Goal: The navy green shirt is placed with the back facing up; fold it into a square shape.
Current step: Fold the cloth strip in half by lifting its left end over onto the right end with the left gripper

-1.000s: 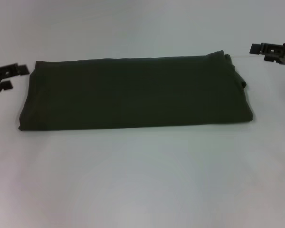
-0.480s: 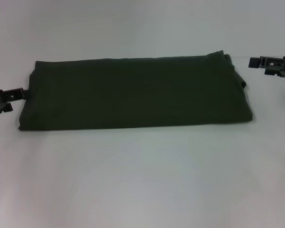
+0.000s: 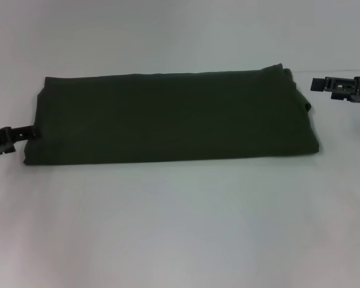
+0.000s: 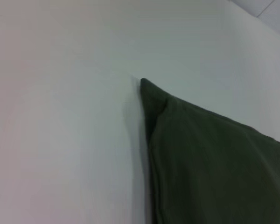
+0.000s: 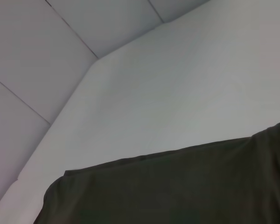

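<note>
At the shirt's left end, near the worktop's left edge, your left gripper (image 3: 17,133) has its tip touching or just beside the cloth's short side, low by the near-left corner. The fingers are spread, not pinching cloth; the wrist view shows no fingers, only the folded corner of the navy green shirt (image 4: 210,158) on the white worktop (image 3: 180,228).

The shirt lies across the middle of the worktop as a long flat band, already folded lengthwise, plain side up, w/ layered edges bunched at its right end.

Step in hand, as I read it: taking hold of the left end for the crosswise fold that brings the band to a square. Next move prob needs a firm pinch through all layers at that end, then a lift & carry over toward the right end, keeping edges aligned.

Left arm comes in low from the left edge, slanting down toward the surface. Right gripper (image 3: 339,89) hangs off the shirt's far-right corner, apart from the cloth, pointing inward; its fingers are spread too.
</note>
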Robot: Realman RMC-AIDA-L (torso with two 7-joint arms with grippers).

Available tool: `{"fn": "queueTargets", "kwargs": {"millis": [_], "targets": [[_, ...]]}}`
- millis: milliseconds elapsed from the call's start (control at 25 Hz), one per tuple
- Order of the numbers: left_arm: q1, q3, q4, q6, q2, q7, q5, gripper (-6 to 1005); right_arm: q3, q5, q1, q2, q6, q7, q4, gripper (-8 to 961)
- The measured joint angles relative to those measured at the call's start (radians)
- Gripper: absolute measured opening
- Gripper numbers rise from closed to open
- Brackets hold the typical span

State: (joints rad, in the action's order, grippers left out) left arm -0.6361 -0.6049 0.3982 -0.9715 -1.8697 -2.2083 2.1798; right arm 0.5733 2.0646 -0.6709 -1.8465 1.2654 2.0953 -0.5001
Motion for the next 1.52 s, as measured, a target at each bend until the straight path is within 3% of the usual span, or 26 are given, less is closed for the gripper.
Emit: {"fn": "queueTargets", "kwargs": {"millis": [560,1520], "targets": [[-0.004,0.004,-0.012,0.037,-0.042,0.013,-0.008,906,0.004,0.000,0.010,-0.004,0.007,-0.006,0.006,913],[-0.005,0.002,-0.013,-0.036,-0.036,0.009,-0.003,871,0.003,0.000,0.016,-0.003,0.009,0.000,0.009,900]]}}
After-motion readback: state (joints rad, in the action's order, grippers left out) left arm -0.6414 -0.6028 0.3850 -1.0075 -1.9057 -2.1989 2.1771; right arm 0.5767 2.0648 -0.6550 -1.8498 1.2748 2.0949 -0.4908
